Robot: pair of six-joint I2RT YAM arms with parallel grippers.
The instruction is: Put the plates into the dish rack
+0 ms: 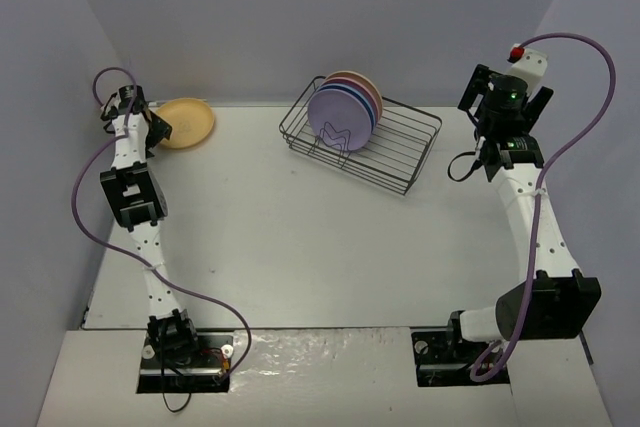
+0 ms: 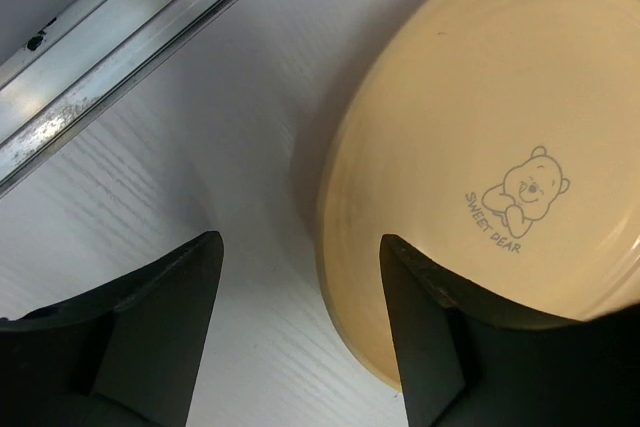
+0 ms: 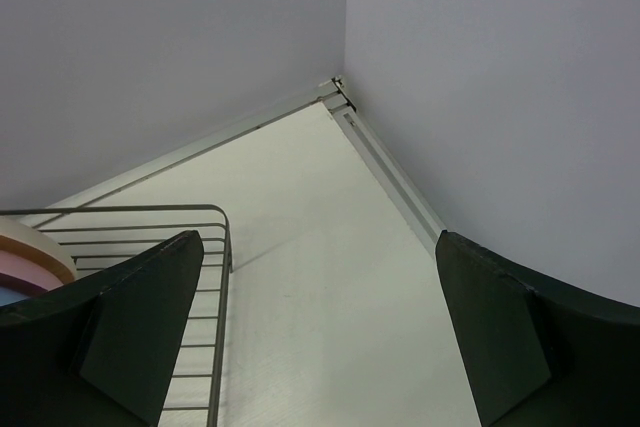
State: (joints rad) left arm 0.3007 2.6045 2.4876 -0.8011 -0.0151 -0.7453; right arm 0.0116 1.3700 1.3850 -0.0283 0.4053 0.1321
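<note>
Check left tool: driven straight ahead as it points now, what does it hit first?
Probably the yellow-orange plate. The left tool is open and straddles the plate's near rim, one finger over the plate and the other over bare table. How far it stands above the rim is unclear.

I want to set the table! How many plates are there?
5. The yellow plate lies at the far left; four stand in the dish rack, the lilac plate in front, three rims behind it, mostly hidden.

I work in a robot lab test cell: a white bench (image 1: pixel 300 257) boxed in by plain grey walls (image 1: pixel 300 7), a metal rail (image 2: pixel 130 22) along its edge, my left arm (image 1: pixel 135 197) and right arm (image 1: pixel 525 207) bolted on, and purple cables (image 1: pixel 515 322) trailing.
</note>
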